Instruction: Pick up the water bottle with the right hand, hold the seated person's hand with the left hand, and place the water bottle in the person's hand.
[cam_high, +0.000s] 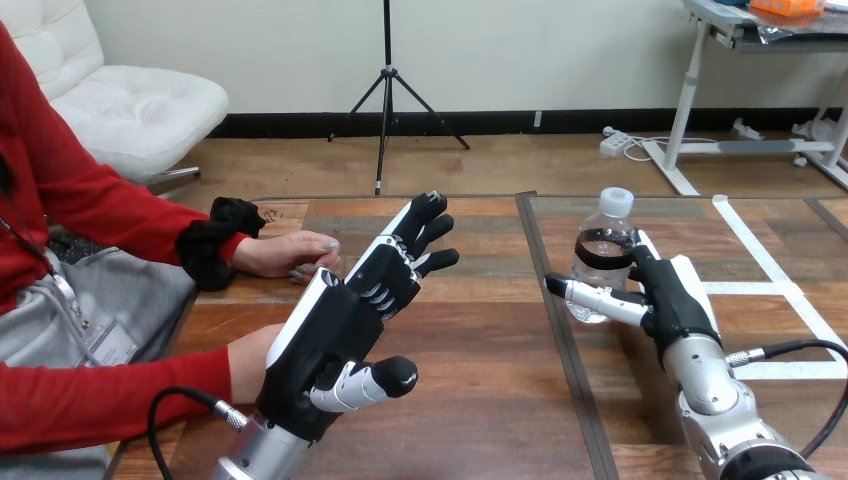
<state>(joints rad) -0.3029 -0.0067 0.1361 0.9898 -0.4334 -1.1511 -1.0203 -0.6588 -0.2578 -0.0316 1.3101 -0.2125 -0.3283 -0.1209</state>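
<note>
Nothing written can be read here: no words, numbers or signs. The water bottle (610, 222) on the desk (480, 340) has a dark band (600, 250) round it, a little below its white cap (616, 198), and any print on that band is too small to make out. The white tape strips (760, 250) on the desk, right of the bottle, look plain.
</note>
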